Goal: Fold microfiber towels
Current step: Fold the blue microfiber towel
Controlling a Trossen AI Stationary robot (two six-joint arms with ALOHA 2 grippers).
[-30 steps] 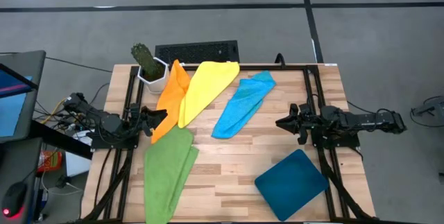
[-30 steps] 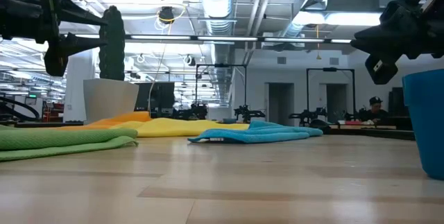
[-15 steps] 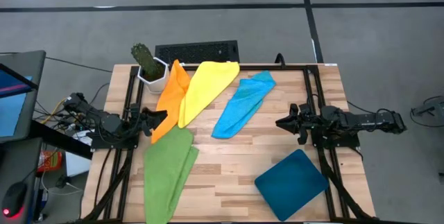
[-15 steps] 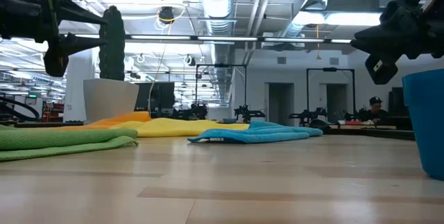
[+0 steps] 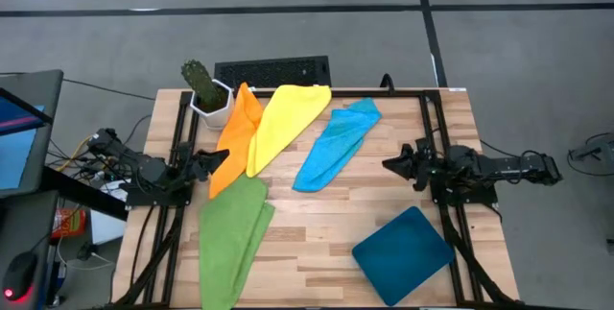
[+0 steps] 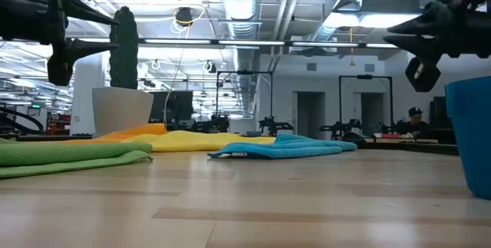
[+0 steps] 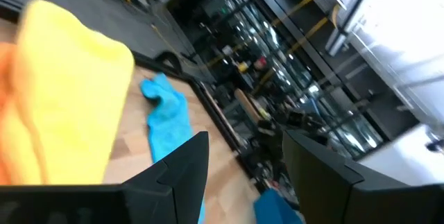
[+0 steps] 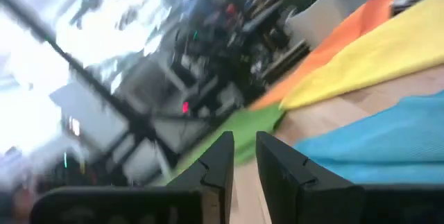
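Four microfiber towels lie crumpled on the wooden table: orange [image 5: 235, 132] and yellow [image 5: 278, 123] overlapping at the far left, light blue [image 5: 336, 142] in the middle, green [image 5: 230, 238] at the near left. My left gripper [image 5: 203, 163] hovers level above the table's left side, beside the orange towel's edge, open with nothing between its fingers [image 7: 243, 161]. My right gripper [image 5: 389, 164] hovers level at the right side, pointing at the light blue towel; its fingers stand a narrow gap apart with nothing between them [image 8: 244, 158].
A dark teal tray [image 5: 403, 252] lies at the near right. A white pot with a cactus [image 5: 206, 94] stands at the far left corner, and a black keyboard [image 5: 271, 70] lies behind the table. Bare wood shows between the green towel and the tray.
Both grippers have rolled about their own pointing lines while staying in place above the table. The towels have not moved.
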